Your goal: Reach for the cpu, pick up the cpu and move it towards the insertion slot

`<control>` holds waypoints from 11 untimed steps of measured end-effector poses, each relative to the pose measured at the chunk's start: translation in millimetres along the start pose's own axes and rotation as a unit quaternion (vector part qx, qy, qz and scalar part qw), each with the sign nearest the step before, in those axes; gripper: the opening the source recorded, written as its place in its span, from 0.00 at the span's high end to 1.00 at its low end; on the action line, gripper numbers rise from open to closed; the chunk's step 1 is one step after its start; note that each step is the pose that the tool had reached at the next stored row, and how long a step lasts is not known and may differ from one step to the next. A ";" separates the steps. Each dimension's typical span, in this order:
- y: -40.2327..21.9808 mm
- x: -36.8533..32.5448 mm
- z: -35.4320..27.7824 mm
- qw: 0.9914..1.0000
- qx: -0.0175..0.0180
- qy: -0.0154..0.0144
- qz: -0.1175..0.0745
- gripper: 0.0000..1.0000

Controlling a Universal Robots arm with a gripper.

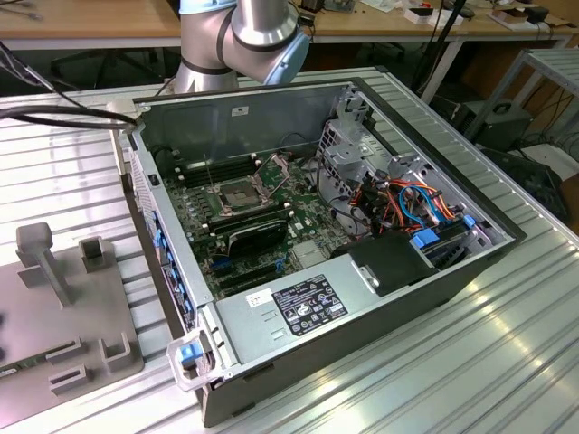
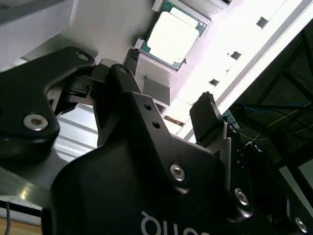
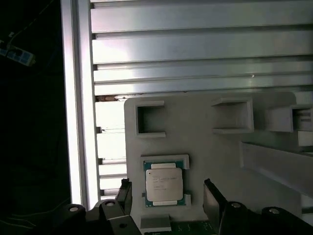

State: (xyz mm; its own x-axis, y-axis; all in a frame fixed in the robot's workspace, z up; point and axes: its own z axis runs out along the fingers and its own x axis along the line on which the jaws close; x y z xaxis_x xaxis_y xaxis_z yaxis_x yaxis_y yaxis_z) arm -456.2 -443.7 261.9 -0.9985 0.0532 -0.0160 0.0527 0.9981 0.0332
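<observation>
Progress is early: fingers [image 3: 213,198], spread and empty, flank the cpu [image 3: 164,184], which lies seated in its grey holder [image 3: 205,156]; nothing is lifted yet, and the insertion slot [image 1: 237,192] stands unfilled.

I see the cpu [image 3: 164,183] [image 2: 173,36] in both wrist views: a pale silver square chip with a thin green edge, lying flat in a rimmed pocket of the grey tray [image 3: 195,142]. The insertion slot [image 1: 237,193] sits left of centre in the exterior view, a silver square frame with a dark centre, on the green motherboard [image 1: 303,217].
</observation>
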 end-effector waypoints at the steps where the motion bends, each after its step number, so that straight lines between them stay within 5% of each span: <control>1: -3.0 -0.1 1.7 1.000 0.000 0.001 -0.001 0.31; 11: -11.7 -0.3 28.8 1.000 0.000 0.002 -0.012 0.31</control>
State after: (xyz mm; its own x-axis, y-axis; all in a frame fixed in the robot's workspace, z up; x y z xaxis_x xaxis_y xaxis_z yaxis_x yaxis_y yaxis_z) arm -456.0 -454.4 232.7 -0.9995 0.0286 -0.0123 0.0282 0.9991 0.0330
